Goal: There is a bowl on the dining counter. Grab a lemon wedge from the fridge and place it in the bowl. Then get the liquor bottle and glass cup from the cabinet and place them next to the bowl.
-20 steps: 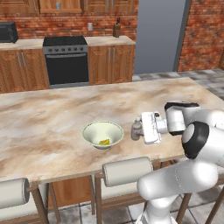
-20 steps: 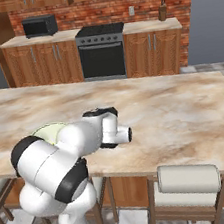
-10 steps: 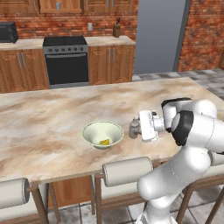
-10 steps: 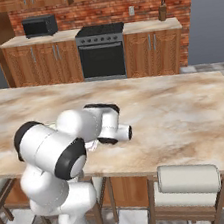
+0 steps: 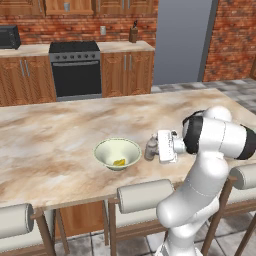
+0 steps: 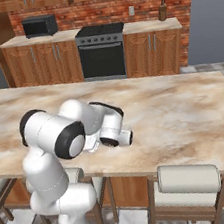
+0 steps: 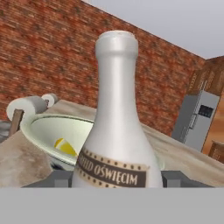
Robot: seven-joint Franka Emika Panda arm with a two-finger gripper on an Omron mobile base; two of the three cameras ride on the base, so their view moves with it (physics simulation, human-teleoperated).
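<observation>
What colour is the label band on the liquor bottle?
Dark brown with cream lettering and a pale edge, on the whitish liquor bottle; clearest in the hand view.

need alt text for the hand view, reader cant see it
A pale liquor bottle with a dark label stands upright, close up between the gripper finger tips. Behind it a light bowl holding a yellow lemon wedge sits on the marble counter, with a brick wall beyond.
</observation>
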